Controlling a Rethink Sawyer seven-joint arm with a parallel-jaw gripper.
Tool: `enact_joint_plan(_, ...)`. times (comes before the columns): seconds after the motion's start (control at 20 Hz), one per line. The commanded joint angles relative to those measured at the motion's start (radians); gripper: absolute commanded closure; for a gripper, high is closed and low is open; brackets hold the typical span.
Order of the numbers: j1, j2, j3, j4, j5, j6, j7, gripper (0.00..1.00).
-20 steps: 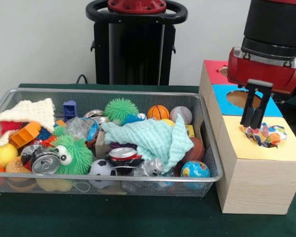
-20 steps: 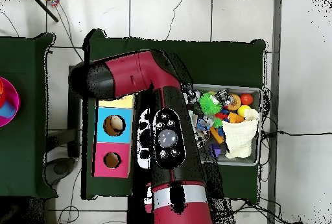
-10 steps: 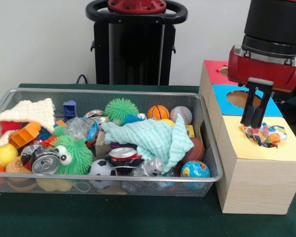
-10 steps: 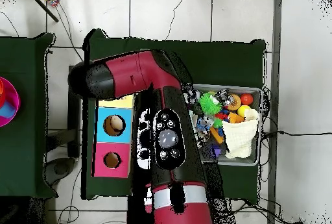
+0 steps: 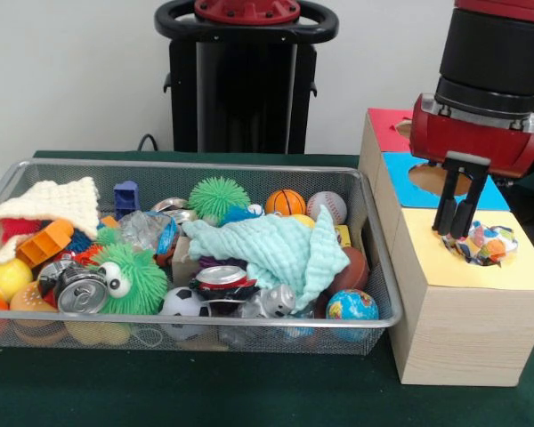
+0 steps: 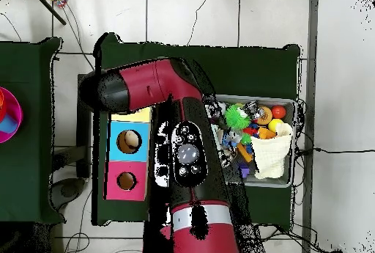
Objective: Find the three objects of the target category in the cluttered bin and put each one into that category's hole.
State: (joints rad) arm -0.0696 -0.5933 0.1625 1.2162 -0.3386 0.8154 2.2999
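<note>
A: Status?

B: My gripper (image 5: 456,229) has gone down a little since a second ago. It was slightly higher above the multicoloured crumpled thing (image 5: 486,244) in the yellow hole (image 5: 481,252); now the tips sit just above the hole's left rim, clear of it. Fingers are drawn together with nothing between them. The bundle sits as high in the opening as before, only its top showing.

A: So that one's delivered?

B: I'd judge yes: released and mostly sunk in. I can't tell from here how many of the three are done.

A: What's it made of?

B: Looks like thin crinkled wrapper or fabric, patterned, soft, no fixed shape. It deforms to fit the round cutout.

A: And the box?

B: The box (image 5: 458,329) has pale wood sides and flat coloured tops: yellow, blue, red. The blue hole (image 5: 439,179) is round too.

A: The bin?

B: Wire mesh bin (image 5: 205,329), packed. Mint waffle-knit cloth (image 5: 276,246) draped in the middle, cream knit cloth (image 5: 58,203) at the left, a spiky green ball (image 5: 219,197), a dented can (image 5: 78,291), hard smooth sports balls. Similar crinkly pieces may be buried under the cloth.
</note>
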Motion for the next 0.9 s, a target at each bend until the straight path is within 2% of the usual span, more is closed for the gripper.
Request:
enact_joint_plan(0.05,-0.030,0.049,0.032,0.042,-0.006,-0.033,-0.022,1.00)
enact_joint_plan(0.6,-0.044,0.034,0.040,0.044,-0.005,-0.001,-0.066,1.00)
enact_joint_plan(0.9,-0.049,0.031,0.041,0.063,-0.007,-0.017,-0.065,1.00)
